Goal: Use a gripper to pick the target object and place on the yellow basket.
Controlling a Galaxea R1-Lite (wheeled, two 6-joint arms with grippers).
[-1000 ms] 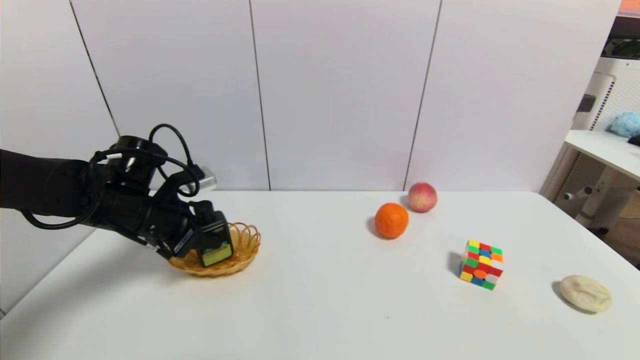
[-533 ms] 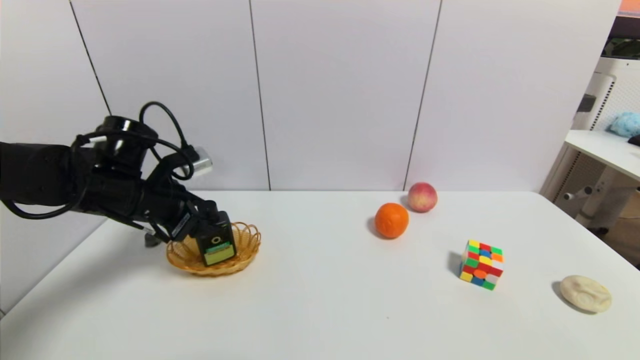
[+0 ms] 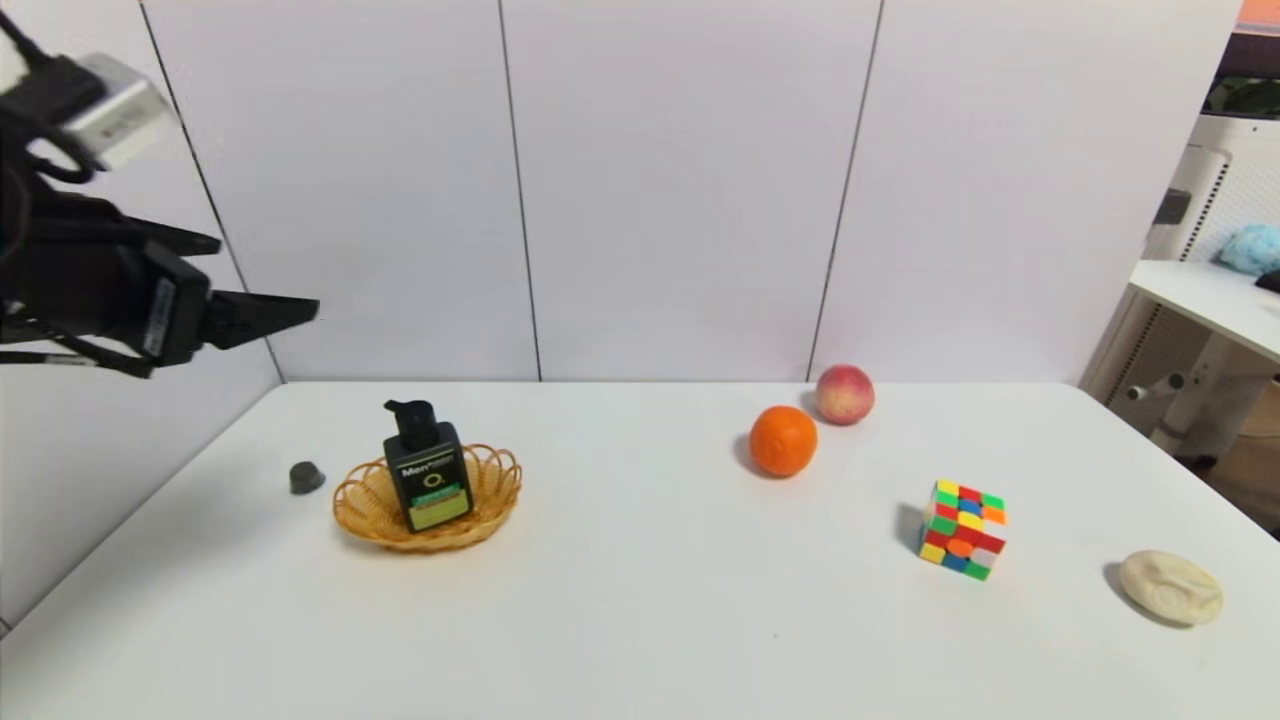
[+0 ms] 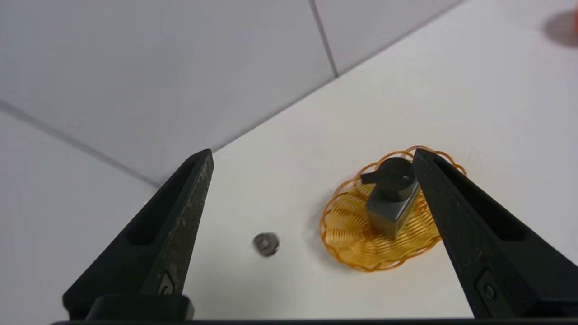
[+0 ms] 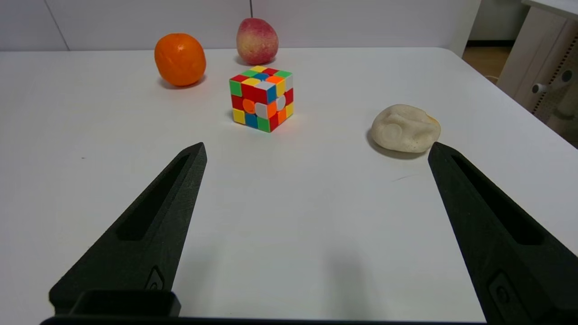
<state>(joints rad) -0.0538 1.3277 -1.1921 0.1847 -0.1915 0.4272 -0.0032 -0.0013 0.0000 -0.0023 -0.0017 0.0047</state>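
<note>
Bottle (image 3: 427, 478) of black plastic with a pump top stands upright inside the yellow basket (image 3: 495, 483), its green label and white "Men" lettering facing the front edge of the desk (image 3: 640, 620). The basket sits near the desk's left edge, toward the back, and its scalloped rim rings the bottle's base on all sides. The left end effector (image 3: 262, 315) hangs in the air well above and to the left of the basket, beyond the desk's left edge, released, with its 2 jaws spread wide and nothing between them; the left wrist view looks down past them at the bottle (image 4: 392, 204) in the basket (image 4: 350, 234). A small dark grey cap (image 3: 306, 478) lies on the desk just left of the basket, apart from it. The right end effector (image 5: 316, 146) is released too, jaws wide apart over the desk's right front part. Ahead of it lie a colour cube (image 5: 262, 97), an orange (image 5: 179, 59), a peach (image 5: 257, 40) and a pale lumpy bun (image 5: 405, 128).
</note>
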